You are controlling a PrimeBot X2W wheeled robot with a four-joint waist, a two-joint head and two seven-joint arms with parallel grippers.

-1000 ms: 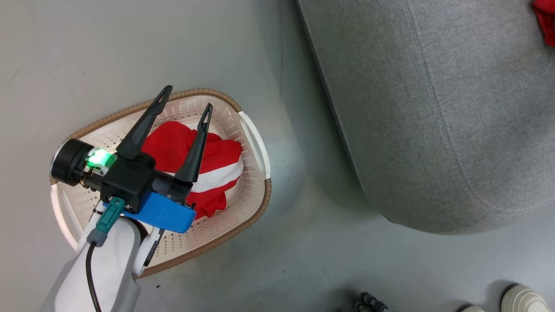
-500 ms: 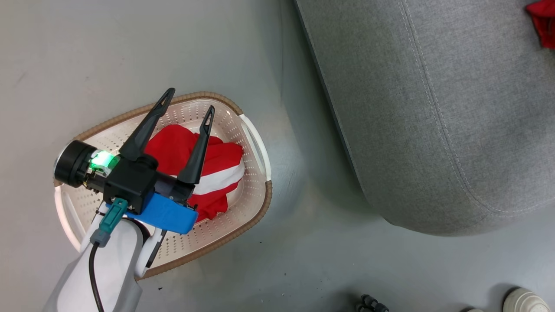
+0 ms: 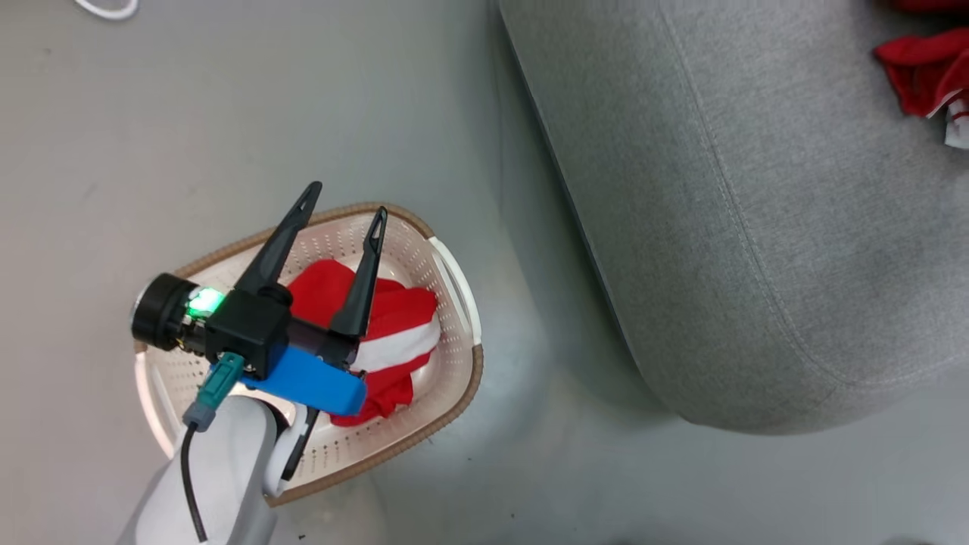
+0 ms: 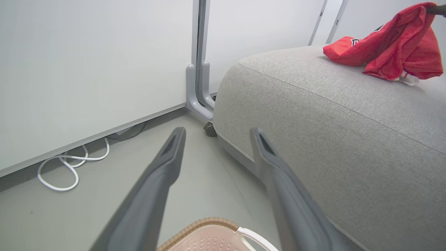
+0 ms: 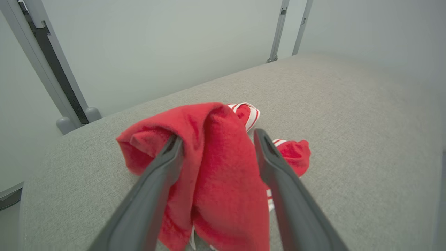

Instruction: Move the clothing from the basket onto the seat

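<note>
Red fleecy cloth (image 5: 223,181) within wide-open right hand (image 5: 218,136); left hand (image 3: 346,200) open above perforated cream basket (image 3: 425,244).

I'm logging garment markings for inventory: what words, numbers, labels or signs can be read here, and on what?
No text here can be read.
On the red jersey on the sofa: only a corner of its black-and-white print shows, too little to read.

Pale grey floor (image 3: 227,113) meets white wall panels (image 4: 87,69) and a grey post (image 4: 198,87), a white cable (image 4: 69,167) looped alongside
</note>
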